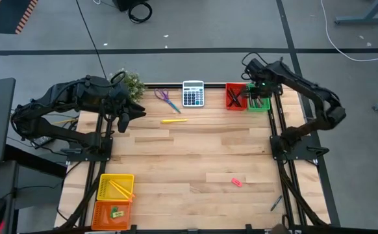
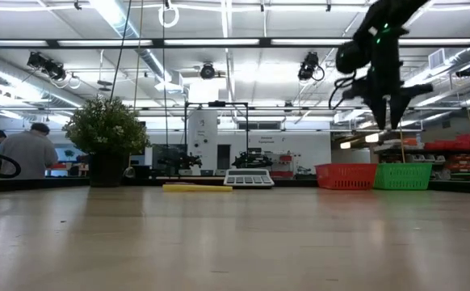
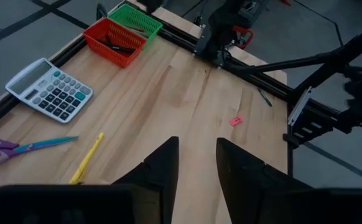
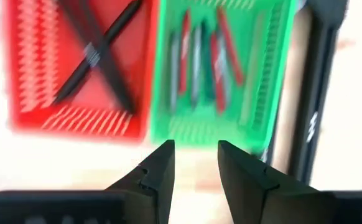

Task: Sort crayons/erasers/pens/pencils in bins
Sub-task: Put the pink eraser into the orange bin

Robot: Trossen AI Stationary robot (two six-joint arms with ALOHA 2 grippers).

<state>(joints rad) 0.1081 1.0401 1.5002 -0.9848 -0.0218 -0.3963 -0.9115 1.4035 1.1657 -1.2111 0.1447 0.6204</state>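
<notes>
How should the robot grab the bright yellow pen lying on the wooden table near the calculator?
Grip the bright yellow pen around its middle, coming straight down from above. It lies flat on the wooden table with bare wood on both long sides, so fingers probably fit best across its thin width. The left gripper, partly open, hovers closest.

Grey calculator (image 1: pixel 193 93) and purple-handled scissors (image 1: pixel 166 99) sit at the bench's (image 1: pixel 195 156) far edge. Potted plant (image 1: pixel 133 84) at the far-left corner.
</notes>
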